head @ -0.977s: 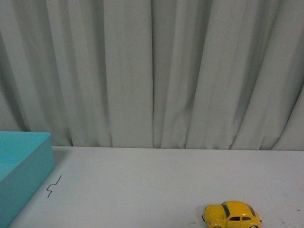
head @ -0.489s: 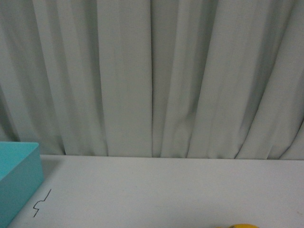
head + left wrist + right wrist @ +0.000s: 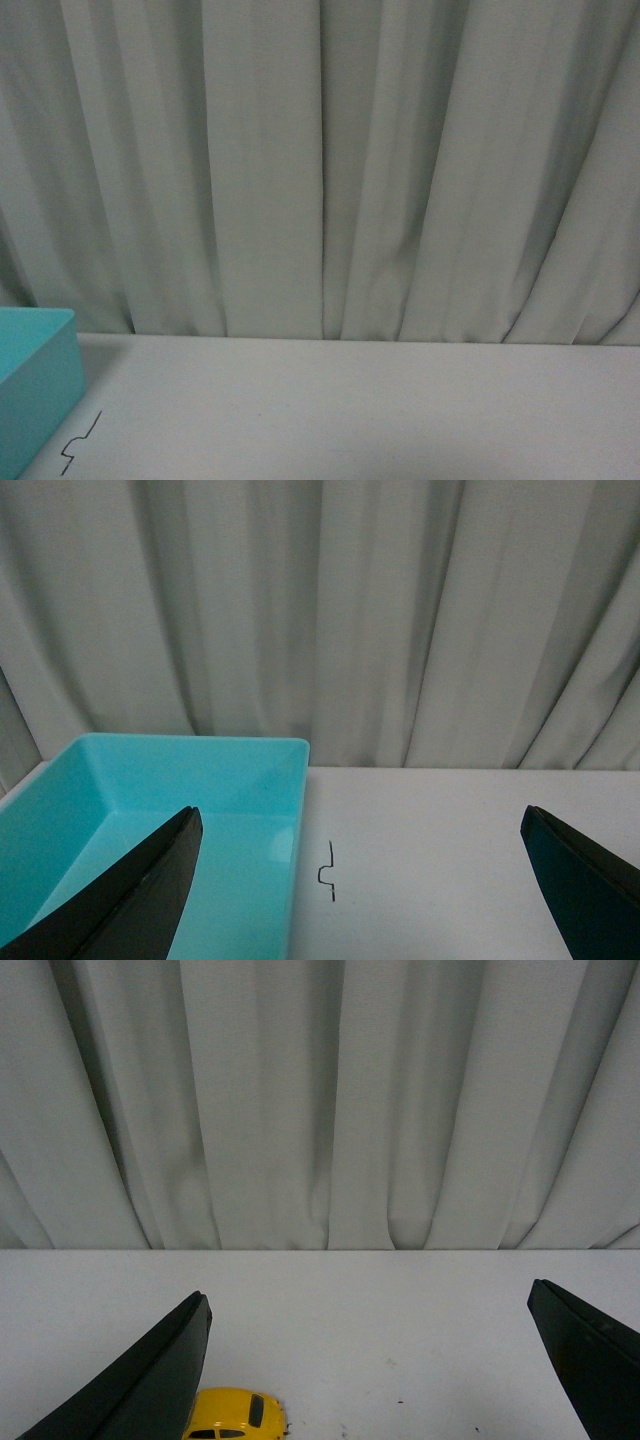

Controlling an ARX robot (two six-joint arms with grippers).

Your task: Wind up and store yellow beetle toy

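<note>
The yellow beetle toy (image 3: 234, 1416) shows only in the right wrist view, on the white table, partly cut off by the picture's edge and close beside one black finger (image 3: 150, 1385). My right gripper (image 3: 365, 1360) is open above the table with nothing between its fingers. My left gripper (image 3: 360, 875) is open too, one finger (image 3: 130, 900) over the turquoise box (image 3: 200, 810), the other over bare table. The front view shows neither the toy nor any gripper.
A turquoise box (image 3: 35, 385) stands at the table's left side. A small black squiggle mark (image 3: 80, 443) lies on the white table (image 3: 350, 410) beside it. Grey-white curtains (image 3: 320, 160) hang behind the table's far edge.
The front view has tilted upward: the toy slid down out of the picture, and the box and squiggle sit lower and further left.
</note>
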